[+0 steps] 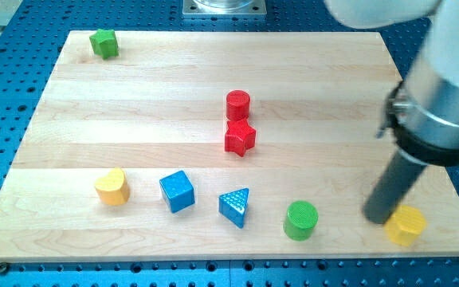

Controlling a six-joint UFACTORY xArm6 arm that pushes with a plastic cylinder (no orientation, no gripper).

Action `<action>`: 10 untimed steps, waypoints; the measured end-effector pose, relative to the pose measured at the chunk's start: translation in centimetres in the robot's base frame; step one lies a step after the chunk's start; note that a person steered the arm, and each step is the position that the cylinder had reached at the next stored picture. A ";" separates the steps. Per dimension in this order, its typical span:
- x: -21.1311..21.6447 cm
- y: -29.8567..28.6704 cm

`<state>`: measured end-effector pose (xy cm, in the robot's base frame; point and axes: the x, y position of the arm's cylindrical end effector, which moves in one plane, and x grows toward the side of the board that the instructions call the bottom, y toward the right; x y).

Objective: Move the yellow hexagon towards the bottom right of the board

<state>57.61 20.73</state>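
The yellow hexagon (406,225) lies near the bottom right corner of the wooden board (134,112). My tip (378,217) rests on the board just to the left of the hexagon, touching or almost touching its upper left side. The dark rod rises up and to the right from there into the grey arm.
A green cylinder (301,220) stands left of my tip. Along the bottom sit a blue triangle (235,206), a blue cube (177,191) and a yellow heart-shaped block (111,186). A red cylinder (238,105) and red star (240,137) are mid-board. A green star (103,43) is top left.
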 end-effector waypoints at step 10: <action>-1.5 13.3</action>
<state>56.07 33.98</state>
